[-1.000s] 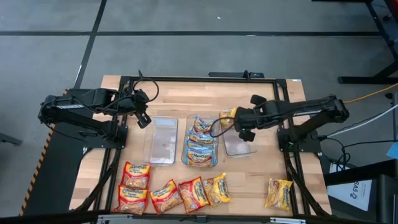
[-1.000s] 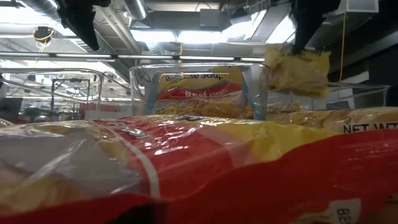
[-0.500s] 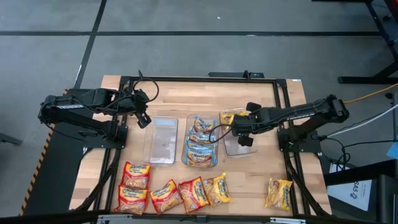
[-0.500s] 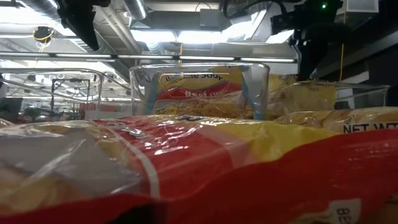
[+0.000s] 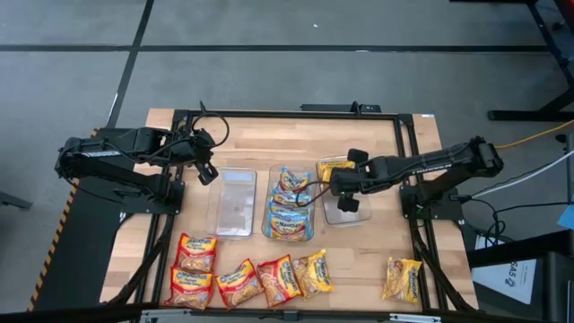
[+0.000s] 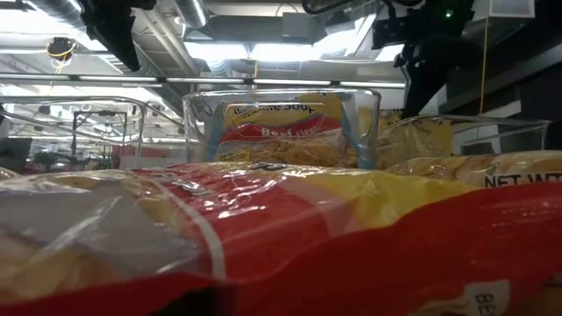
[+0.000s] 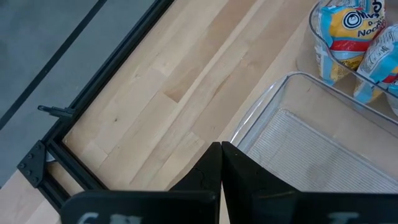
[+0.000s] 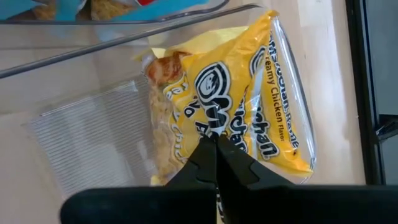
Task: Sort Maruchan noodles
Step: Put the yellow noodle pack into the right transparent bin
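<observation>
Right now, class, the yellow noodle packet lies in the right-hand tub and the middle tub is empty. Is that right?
Not quite. The yellow noodle packet does lie in the right-hand tub, but the middle tub is not empty: the high view shows blue-trimmed packets stacked in it. The left tub is the empty one.

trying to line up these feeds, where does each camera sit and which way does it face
High: above the table, looking straight down; both arms show.
Low: at table-top height, looking level past red packets; arms hang from above.
Left wrist: over the empty left tub; shut left gripper shows.
Right wrist: over the yellow packet in the right tub; shut right gripper shows.
Shared: high and right wrist both see that yellow packet.
</observation>
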